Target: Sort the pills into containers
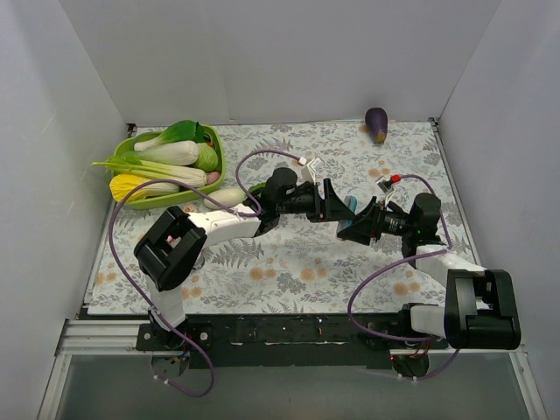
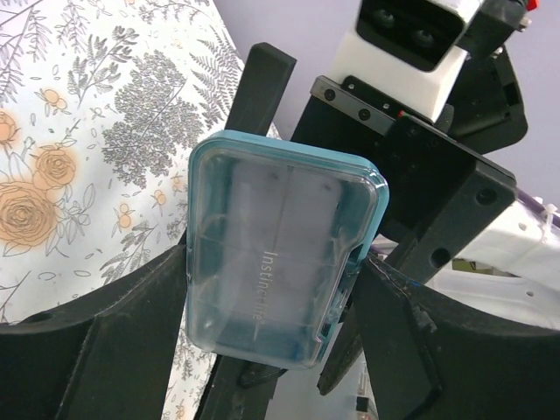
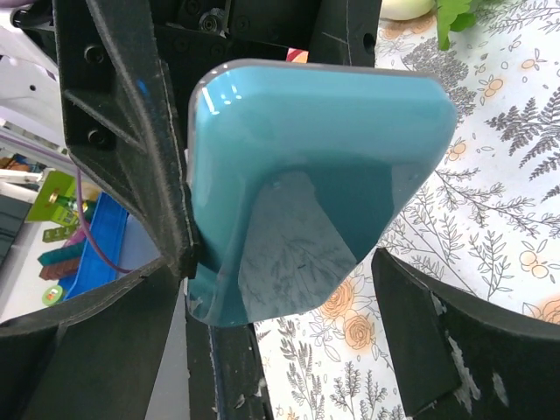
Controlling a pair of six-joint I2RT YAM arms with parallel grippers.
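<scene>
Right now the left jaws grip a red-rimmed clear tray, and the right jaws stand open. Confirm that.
Not quite: the tray is rimmed blue, not red, as the left wrist view shows. The left jaws do grip it, and the right jaws stand open.

left gripper [image 2: 273, 306]: clamped on the teal case [image 2: 282, 249]
right gripper [image 3: 276, 293]: fingers spread wide, facing the left one

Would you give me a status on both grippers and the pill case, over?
Left gripper shut on the blue pill case. Right gripper open, straddling it. No pills in view. Vegetable basket far left, out of the way.
</scene>
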